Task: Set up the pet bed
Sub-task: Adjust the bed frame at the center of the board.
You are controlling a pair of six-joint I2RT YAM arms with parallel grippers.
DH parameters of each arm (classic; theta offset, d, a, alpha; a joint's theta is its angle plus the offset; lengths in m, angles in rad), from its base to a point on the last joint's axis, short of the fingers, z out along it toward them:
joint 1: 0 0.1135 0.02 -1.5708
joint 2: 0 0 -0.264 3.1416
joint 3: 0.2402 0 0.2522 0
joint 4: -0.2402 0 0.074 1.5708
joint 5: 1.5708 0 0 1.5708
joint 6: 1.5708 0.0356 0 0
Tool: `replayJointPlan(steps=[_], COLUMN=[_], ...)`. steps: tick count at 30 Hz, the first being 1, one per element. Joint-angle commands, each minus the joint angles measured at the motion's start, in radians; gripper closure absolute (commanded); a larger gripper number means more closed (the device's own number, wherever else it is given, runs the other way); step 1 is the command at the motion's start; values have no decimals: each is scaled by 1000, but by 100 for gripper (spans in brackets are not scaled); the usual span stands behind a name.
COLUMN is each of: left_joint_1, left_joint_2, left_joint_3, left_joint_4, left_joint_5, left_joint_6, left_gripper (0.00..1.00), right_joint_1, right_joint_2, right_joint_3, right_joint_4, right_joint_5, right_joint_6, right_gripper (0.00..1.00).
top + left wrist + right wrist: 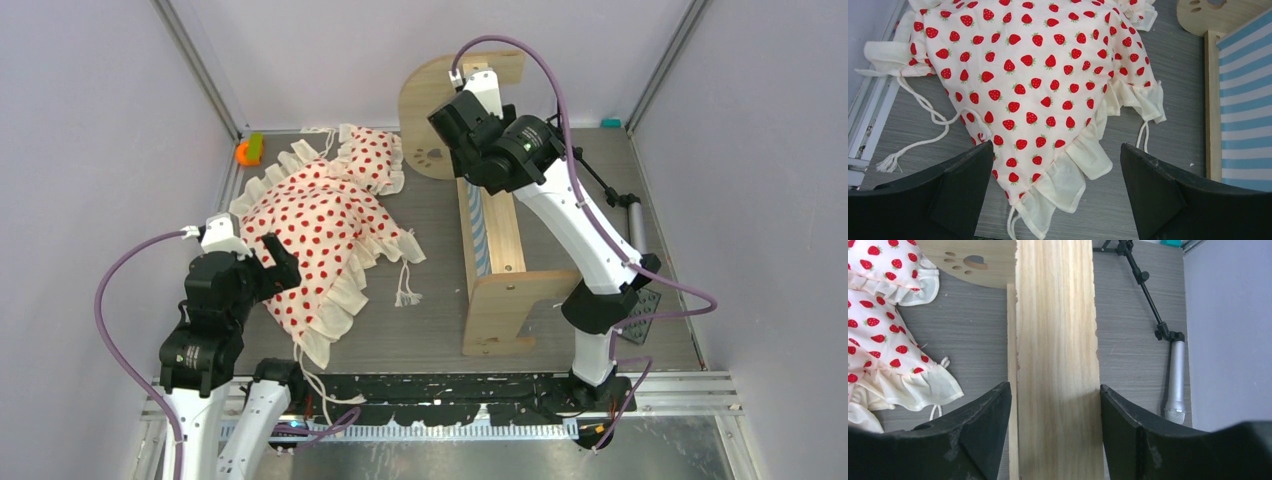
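Lying tipped on its side right of the table's (432,262) middle, the pet bed (503,235) shows its blue-white striped mattress (480,228) facing left, with one rounded end board (428,105) at the far end and the other (508,308) near the arm bases. The right gripper (1055,390) hangs over the bed's upturned side plank (1057,330), one black finger (983,430) on each side of it. The jaws stand only about as wide as the plank. The fingers sit at its edges or just off them, and I cannot tell whether they press on the wood.

Left of the bed, apart from it, the cream strawberry-print bedding (320,225) lies spread on the table, with a small matching pillow (372,160) at its far edge. The left gripper (1056,146) hovers above the bedding's near ruffled corner (1068,185), jaws spread wide and holding nothing.

A silver microphone (1175,385) and a black tripod stand (1143,280) lie right of the bed.
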Motion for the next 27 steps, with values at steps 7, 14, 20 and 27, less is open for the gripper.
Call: replayJointPlan(steps=[7,14,20,27], left_joint_1=[-1,-1,-1,0], left_joint_2=[-1,1,-4,2], left_joint_3=[-2,-4,-4,-3], left_joint_4=[21,22,24,24], left_joint_5=[-5,0,1,6], left_joint_6=[2,2,4,4], left_gripper=[0,0,0,0], right_joint_1=[-27,-174,-405,-581], right_joint_2=[-2,-103,-291,-390], right_joint_3=[10,-101,-380,-608], right_joint_4=[27,92,294,394], right_joint_5=[13,-116,-373,-569], right_joint_6=[31,91,120,121], right_gripper=[54,83,90,91])
